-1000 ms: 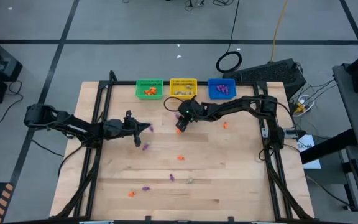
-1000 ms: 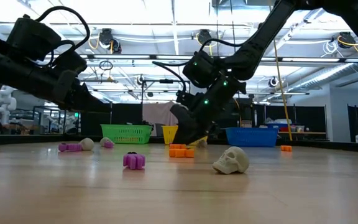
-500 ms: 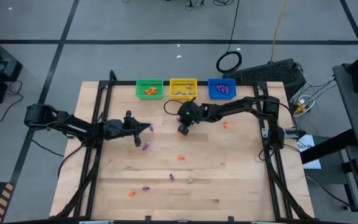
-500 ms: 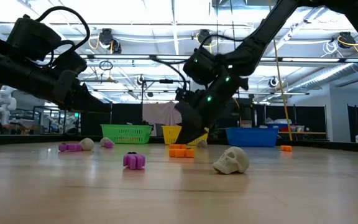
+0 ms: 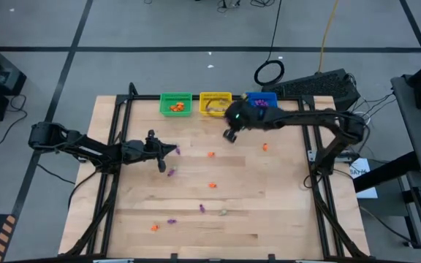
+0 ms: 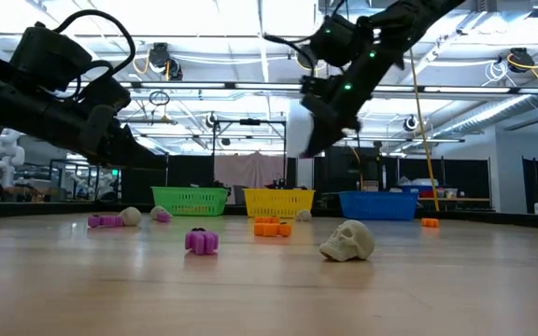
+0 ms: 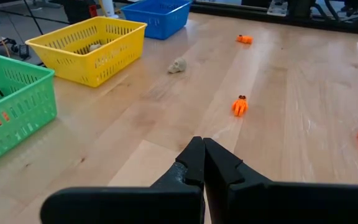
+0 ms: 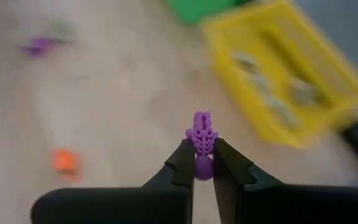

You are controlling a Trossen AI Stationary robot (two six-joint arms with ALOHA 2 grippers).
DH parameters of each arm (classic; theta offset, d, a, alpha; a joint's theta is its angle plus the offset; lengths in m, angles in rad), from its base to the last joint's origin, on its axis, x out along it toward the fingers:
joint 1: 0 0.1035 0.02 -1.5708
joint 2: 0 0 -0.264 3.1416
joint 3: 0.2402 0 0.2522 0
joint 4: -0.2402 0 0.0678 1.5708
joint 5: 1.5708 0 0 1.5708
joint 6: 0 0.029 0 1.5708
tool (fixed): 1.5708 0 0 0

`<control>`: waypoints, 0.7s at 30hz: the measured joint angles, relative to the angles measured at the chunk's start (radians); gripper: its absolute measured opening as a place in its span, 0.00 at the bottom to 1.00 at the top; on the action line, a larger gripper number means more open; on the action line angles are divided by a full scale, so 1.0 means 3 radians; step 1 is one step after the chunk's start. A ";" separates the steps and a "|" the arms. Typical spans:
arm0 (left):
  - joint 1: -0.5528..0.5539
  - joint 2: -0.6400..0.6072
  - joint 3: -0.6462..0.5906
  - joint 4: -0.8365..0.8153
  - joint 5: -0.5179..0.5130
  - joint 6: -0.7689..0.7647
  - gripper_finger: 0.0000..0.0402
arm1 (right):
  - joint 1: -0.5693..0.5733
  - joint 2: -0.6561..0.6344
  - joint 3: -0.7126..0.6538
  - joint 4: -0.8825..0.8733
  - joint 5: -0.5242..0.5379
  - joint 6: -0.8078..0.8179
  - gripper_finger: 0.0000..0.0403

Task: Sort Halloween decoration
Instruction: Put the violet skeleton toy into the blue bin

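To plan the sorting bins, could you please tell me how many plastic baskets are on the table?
3: a green basket, a yellow basket and a blue basket, side by side along the far edge of the table; none seems hidden.

Grey floor (image 5: pixel 159 73) with dark tape lines, ceiling strip lights (image 6: pixel 250 28), black partitions (image 6: pixel 456 177).
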 joint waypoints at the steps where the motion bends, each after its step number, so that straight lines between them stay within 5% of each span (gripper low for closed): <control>1: -0.0001 0.0000 0.0000 0.0000 0.0000 0.0000 0.00 | -0.0078 -0.0069 -0.0001 -0.0127 0.0058 -0.0001 0.04; 8: -0.0001 0.0000 0.0000 0.0001 0.0000 0.0000 0.00 | -0.0787 -0.0236 -0.0001 -0.0672 0.0129 -0.0084 0.04; 21: -0.0001 0.0000 0.0000 0.0001 0.0000 -0.0006 0.00 | -0.1806 0.0365 -0.0001 -0.0474 -0.0318 -0.0464 0.04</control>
